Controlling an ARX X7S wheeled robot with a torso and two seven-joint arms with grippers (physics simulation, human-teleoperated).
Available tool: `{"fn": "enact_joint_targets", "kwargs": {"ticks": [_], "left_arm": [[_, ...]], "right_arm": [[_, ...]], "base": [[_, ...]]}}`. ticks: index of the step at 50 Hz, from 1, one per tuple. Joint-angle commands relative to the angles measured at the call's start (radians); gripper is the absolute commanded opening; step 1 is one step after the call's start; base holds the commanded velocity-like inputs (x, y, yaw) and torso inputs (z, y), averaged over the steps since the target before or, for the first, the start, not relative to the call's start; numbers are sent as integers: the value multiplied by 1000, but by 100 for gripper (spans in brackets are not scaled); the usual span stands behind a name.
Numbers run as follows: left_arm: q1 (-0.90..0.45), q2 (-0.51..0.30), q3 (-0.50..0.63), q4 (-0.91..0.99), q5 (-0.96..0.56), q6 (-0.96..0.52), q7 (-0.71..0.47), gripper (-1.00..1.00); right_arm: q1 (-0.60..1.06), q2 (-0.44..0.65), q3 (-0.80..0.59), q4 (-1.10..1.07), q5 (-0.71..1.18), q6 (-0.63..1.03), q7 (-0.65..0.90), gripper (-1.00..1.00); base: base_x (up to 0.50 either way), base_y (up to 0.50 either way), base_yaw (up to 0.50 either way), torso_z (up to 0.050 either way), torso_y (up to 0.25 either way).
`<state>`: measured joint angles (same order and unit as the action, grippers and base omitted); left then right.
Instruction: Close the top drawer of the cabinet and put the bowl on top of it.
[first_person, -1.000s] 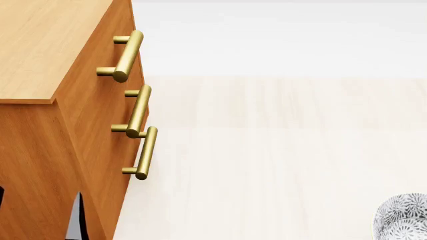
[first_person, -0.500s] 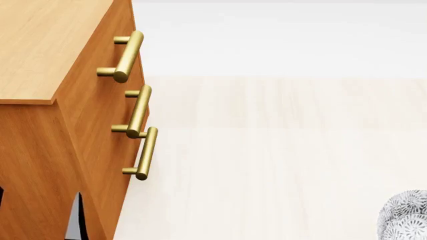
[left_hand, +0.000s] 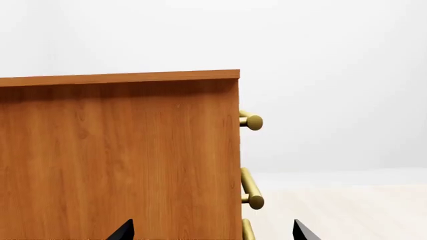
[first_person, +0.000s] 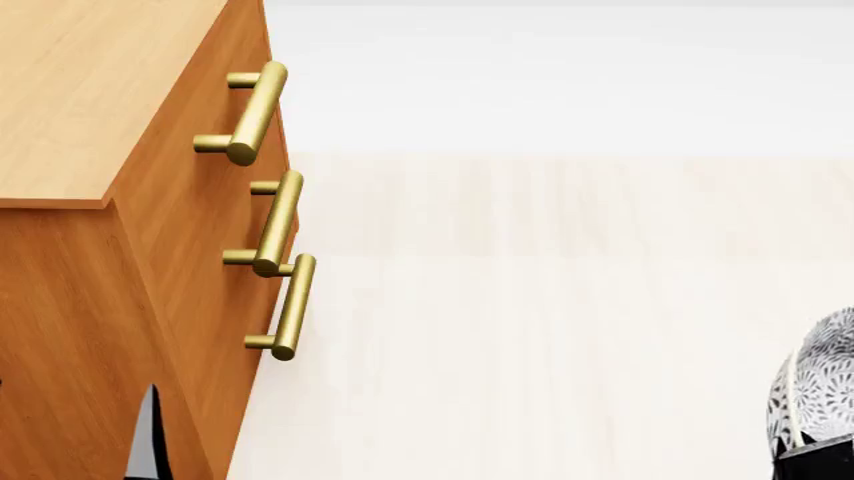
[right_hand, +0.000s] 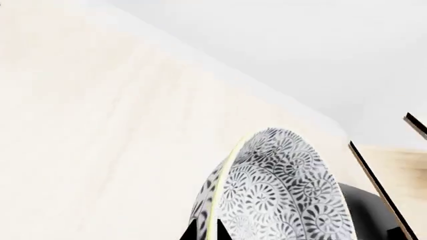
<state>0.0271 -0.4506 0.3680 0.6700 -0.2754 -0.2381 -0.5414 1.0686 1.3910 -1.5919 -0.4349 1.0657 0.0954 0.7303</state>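
The orange-brown cabinet (first_person: 80, 90) fills the left of the head view, with three brass handles down its front. The top drawer (first_person: 180, 170) shows no gap against the fronts below; its handle (first_person: 254, 108) is uppermost. In the right wrist view, my right gripper (right_hand: 208, 232) is shut on the rim of the patterned bowl (right_hand: 280, 190), which stands tilted on edge. The bowl (first_person: 821, 390) sits at the head view's lower right edge. My left gripper (left_hand: 213, 231) is open beside the cabinet's side (left_hand: 120, 160), holding nothing.
Pale wooden floor (first_person: 534, 300) stretches to the right of the cabinet. A pale board with thin black edges (right_hand: 400, 170) shows beyond the bowl in the right wrist view. One left fingertip (first_person: 150, 440) shows low against the cabinet's side.
The bowl has risen at the head view's right edge and tipped from mouth-up to standing on its edge. The left fingertip has hardly moved.
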Motion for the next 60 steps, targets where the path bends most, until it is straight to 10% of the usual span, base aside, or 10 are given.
{"fn": "enact_joint_targets", "kwargs": {"ticks": [1, 60], "left_arm": [[-2, 0, 1, -7, -1, 2, -3, 100], [-12, -22, -6, 5, -67, 7, 23, 100]], "right_arm": [[280, 37, 187, -181, 85, 225, -23, -100], [911, -599, 454, 143, 307, 656, -91, -100]], "base": [[0, 0, 0, 0, 0], [0, 0, 0, 22, 90]]}}
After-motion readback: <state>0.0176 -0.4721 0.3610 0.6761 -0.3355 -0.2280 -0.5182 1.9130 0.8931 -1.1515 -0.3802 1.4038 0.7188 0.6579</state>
